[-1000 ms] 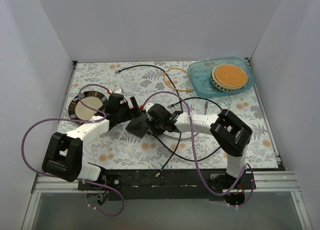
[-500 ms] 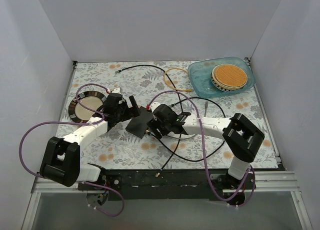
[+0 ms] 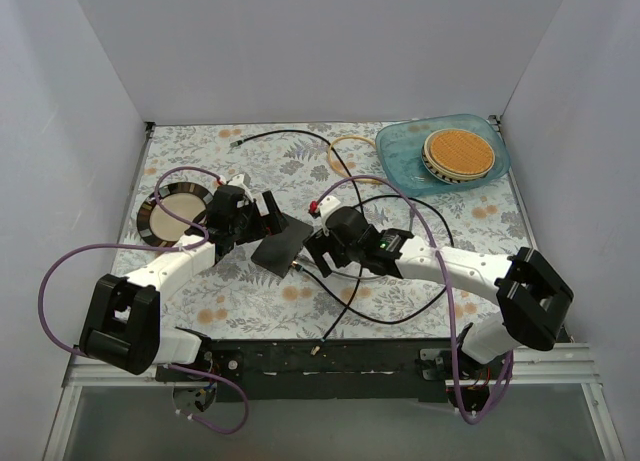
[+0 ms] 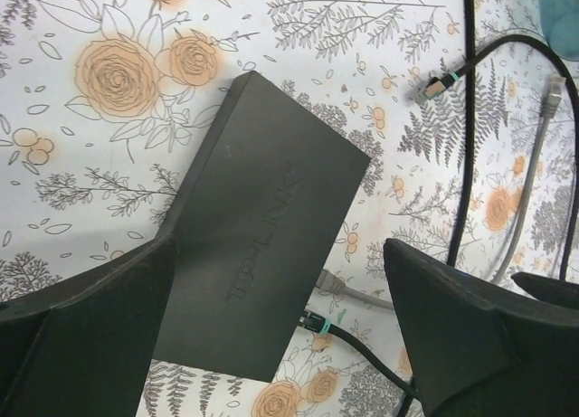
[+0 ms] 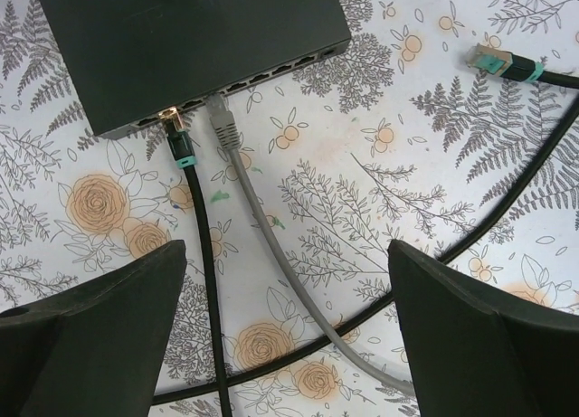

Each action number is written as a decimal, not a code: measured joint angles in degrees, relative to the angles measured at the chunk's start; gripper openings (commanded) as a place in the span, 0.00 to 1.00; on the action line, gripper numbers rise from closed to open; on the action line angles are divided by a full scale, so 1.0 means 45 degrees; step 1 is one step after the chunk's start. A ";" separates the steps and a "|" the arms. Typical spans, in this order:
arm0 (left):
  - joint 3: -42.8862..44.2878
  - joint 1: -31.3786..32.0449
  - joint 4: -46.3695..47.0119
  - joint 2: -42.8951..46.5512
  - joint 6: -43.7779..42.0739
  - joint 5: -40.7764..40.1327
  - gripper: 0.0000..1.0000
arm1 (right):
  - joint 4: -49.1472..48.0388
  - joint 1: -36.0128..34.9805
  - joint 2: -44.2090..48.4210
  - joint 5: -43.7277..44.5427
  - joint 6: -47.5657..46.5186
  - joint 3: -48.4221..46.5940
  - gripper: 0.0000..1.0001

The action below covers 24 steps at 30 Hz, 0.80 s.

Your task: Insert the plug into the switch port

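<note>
1. The right claw is open wide and holds nothing. Its 2 fingers stand far apart at the bottom of its own view.
2. The left claw is open wide too and holds nothing. It hangs over the top of the black box.
3. The plug is black, with a gold tip and a green band. It lies ahead of the right claw, closer to the finger at the left of that view.
4. The tip of the plug sits at a switch port, near 1 end of the row on the long side of the box. A grey plug sits in a port just beside it.
5. The plug is long from tip to wire. That line runs from the claw toward the box, so the tip points right into the port.
6. The ports face the right claw, so the right arm is nearer to the plug. The left claw is at the other side of the box.
7. I think the plug is in, but I cannot tell if it is pushed all the way.
</note>
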<state>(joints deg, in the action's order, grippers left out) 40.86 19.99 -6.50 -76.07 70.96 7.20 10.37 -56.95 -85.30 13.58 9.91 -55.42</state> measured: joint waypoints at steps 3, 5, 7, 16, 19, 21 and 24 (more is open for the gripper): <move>-0.0015 0.0000 0.0151 0.0005 -0.0015 0.0330 0.98 | 0.0010 0.0097 0.0063 0.0301 0.0185 0.0010 0.98; -0.0019 0.0000 0.0214 0.0005 -0.0019 0.0491 0.98 | 0.0039 0.0223 0.0068 0.0534 0.0335 0.0019 0.98; -0.0019 0.0000 0.0228 0.0005 -0.0019 0.0636 0.98 | 0.0092 0.0340 0.0068 0.0767 0.0486 0.0024 0.96; -0.0019 0.0000 0.0325 0.0005 -0.0024 0.1030 0.98 | 0.0835 0.0743 0.0068 0.1384 0.0913 0.0029 0.91; -0.0019 0.0000 0.0389 0.0005 -0.0019 0.1229 0.98 | 0.0923 0.0753 0.0078 0.1292 0.0952 0.0087 0.89; -0.0024 0.0000 0.0452 0.0005 -0.0019 0.1399 0.98 | 0.0894 0.0753 0.0170 0.1073 0.0884 0.0301 0.85; -0.0165 0.0000 0.0777 0.0005 -0.0019 0.1996 0.98 | 0.0607 0.0763 0.0602 -0.0049 0.0403 0.1035 0.84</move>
<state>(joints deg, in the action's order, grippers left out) 40.12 19.99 -3.01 -76.05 70.87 16.19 13.10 -53.52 -82.59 13.37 11.73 -50.76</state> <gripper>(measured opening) 0.982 0.854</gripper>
